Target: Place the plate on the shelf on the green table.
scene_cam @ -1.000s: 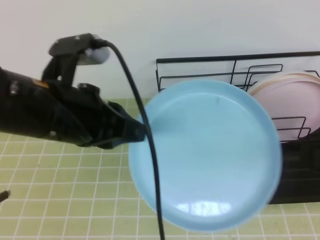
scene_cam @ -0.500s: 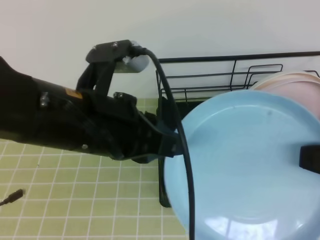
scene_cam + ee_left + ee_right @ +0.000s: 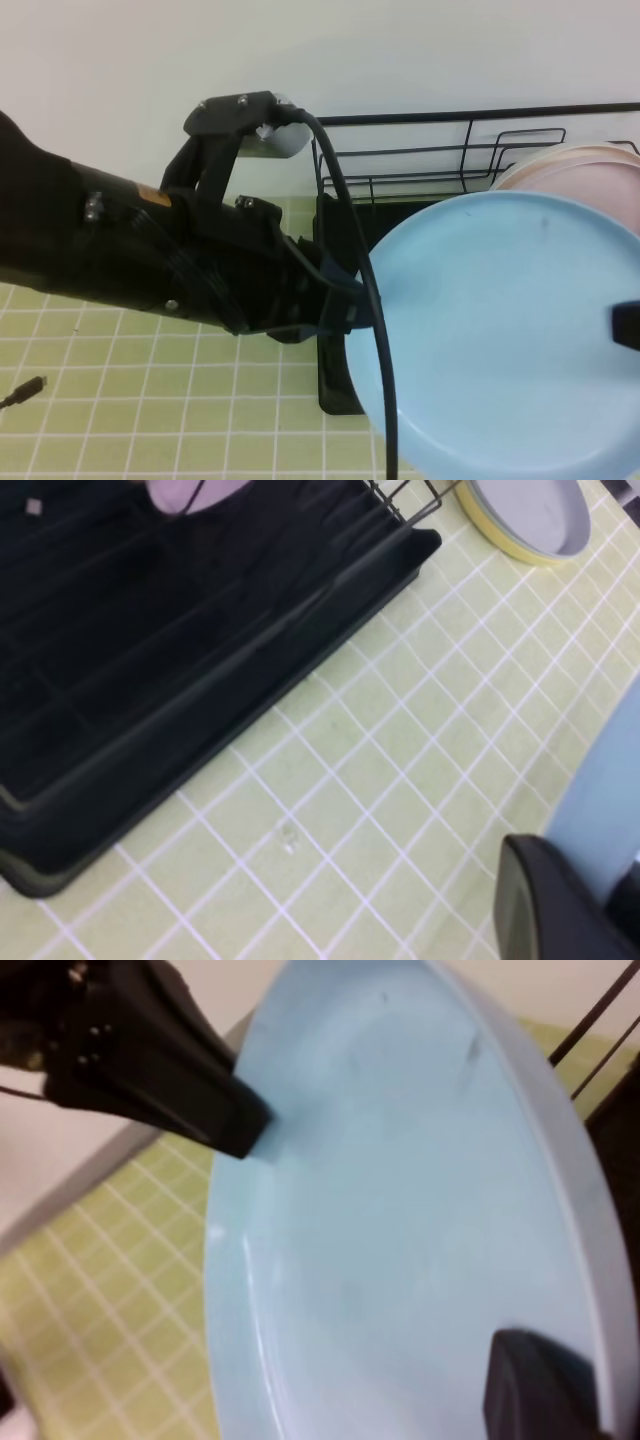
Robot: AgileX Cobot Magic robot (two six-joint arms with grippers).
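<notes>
The light blue plate (image 3: 500, 340) hangs tilted in front of the shelf (image 3: 480, 135), a black wire rack with a ribbed tray (image 3: 150, 680) on the green table (image 3: 150, 400). My left gripper (image 3: 355, 305) is shut on the plate's left rim. The right wrist view shows one of its fingers (image 3: 215, 1110) lying on that rim of the plate (image 3: 380, 1210). One finger (image 3: 628, 338) of my right gripper lies over the plate's right side, and the same finger (image 3: 535, 1385) sits just inside the rim. Its other finger is hidden behind the plate, so its grip cannot be judged.
A pale pink plate (image 3: 600, 190) stands in the rack's dividers at the right. A cream plate (image 3: 525, 515) lies on the tiles past the tray's corner. A loose cable end (image 3: 25, 390) rests on the tiles at far left. A white wall rises behind the rack.
My left arm has carried the plate right and a little down, in front of the rack. My right gripper's finger has appeared over the plate's right side.
</notes>
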